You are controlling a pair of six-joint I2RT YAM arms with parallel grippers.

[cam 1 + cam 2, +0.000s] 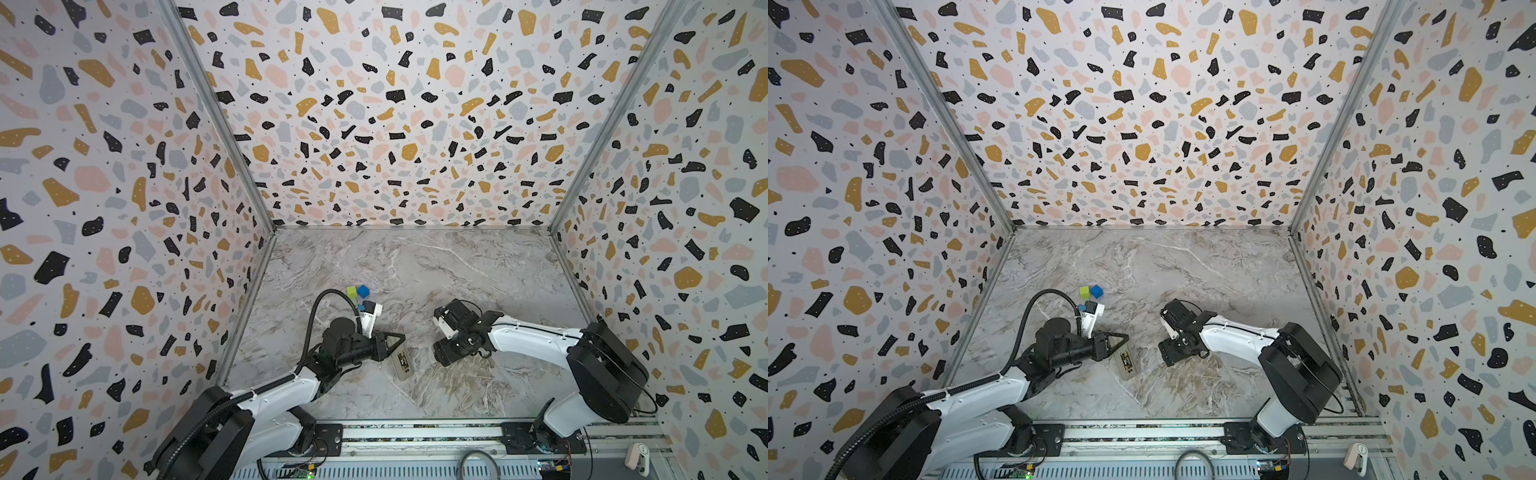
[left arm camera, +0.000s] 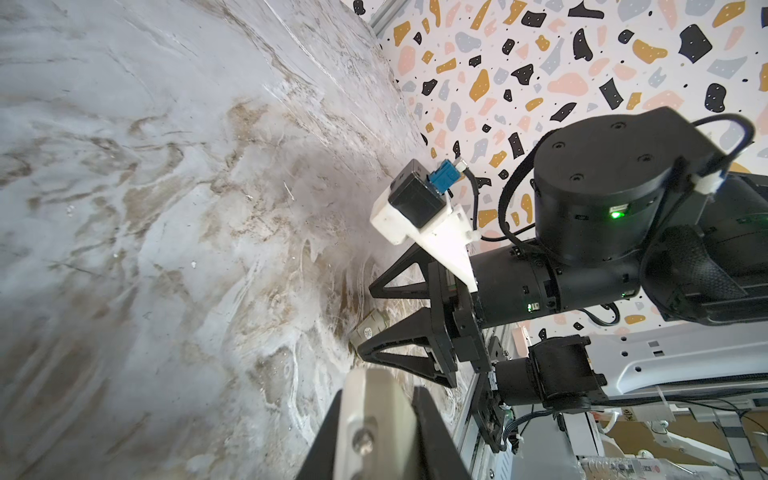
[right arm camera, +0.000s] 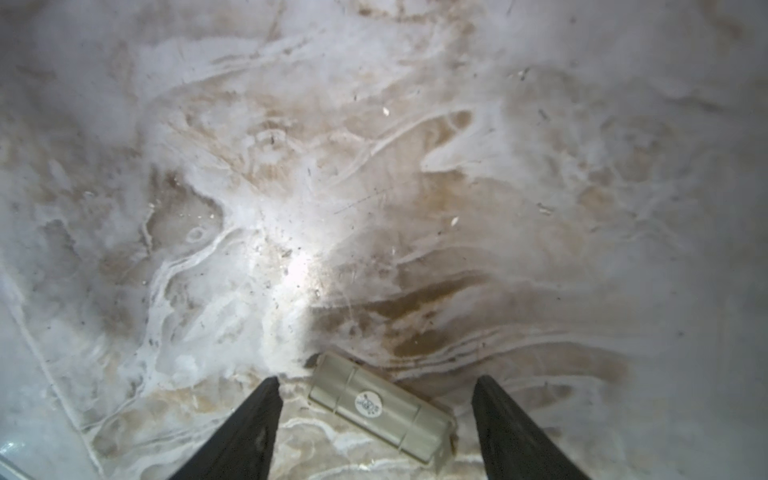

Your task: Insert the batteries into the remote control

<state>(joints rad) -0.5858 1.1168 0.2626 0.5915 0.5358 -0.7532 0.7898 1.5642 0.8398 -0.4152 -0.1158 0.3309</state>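
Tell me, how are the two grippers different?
The left gripper is closed on the remote; the right gripper is open wide. The left gripper lies about level and points sideways over the table; the right gripper points down at the table. Both are black with pointed fingers, and the right one is close to the remote.

Your remote control [image 1: 402, 365] is held in the left gripper, above the marble counter [image 1: 436, 266], at its front middle in both top views. Its long axis runs front to back, with the near end swung slightly right. It's a slim, pale grey-white slab with a dark, yellow-flecked patch toward its far end. You can't tell whether that patch is the batteries. Up close in the right wrist view, you see cross ribs and a small round label on a separate small object on the counter.
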